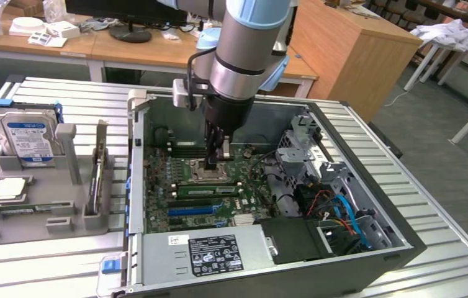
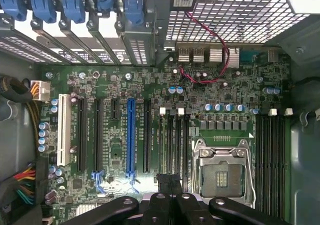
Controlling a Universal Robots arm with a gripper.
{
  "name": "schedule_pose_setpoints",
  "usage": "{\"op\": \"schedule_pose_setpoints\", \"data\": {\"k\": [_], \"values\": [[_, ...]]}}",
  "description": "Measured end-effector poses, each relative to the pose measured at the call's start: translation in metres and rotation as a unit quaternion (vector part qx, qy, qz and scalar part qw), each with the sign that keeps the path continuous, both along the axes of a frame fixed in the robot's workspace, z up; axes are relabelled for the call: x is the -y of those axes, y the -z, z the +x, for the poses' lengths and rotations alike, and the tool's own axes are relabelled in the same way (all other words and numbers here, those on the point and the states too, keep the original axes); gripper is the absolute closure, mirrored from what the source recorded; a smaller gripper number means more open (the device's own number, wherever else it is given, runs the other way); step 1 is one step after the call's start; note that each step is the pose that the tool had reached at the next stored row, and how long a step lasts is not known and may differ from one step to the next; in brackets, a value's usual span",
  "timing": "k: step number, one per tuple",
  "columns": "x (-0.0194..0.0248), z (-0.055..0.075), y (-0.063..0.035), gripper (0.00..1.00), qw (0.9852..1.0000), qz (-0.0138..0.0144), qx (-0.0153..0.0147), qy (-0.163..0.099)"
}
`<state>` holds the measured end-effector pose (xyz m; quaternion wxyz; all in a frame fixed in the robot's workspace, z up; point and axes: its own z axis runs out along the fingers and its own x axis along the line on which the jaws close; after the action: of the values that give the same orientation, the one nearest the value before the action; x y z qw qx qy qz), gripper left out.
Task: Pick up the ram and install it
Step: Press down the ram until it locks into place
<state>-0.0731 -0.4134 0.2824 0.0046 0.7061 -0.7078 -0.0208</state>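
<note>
My gripper (image 1: 215,162) reaches down into the open computer case (image 1: 400,242), just over the empty processor socket (image 1: 203,172) on the motherboard. Its black fingers (image 2: 162,181) stand pressed together, and I see nothing between them. A long green ram stick (image 1: 209,189) lies along the memory slots beside the socket, on the side toward the power supply. In the wrist view the gripper (image 2: 169,181) hangs over the black memory slots (image 2: 172,140) next to the socket (image 2: 222,172). Whether the stick is fully seated I cannot tell.
A grey parts tray (image 1: 43,226) on the exterior view's left holds a silver hard drive (image 1: 25,133), a square processor chip (image 1: 10,188) and a thin stick standing on edge (image 1: 95,174). Cables (image 1: 342,211) and a drive cage (image 1: 300,146) crowd the case's right side.
</note>
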Motion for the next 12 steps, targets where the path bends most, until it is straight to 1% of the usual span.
{"op": "schedule_pose_setpoints", "data": {"k": [12], "values": [[0.0, 0.0, 0.005, 0.89, 1.0, -0.0001, 0.0001, 0.0]]}}
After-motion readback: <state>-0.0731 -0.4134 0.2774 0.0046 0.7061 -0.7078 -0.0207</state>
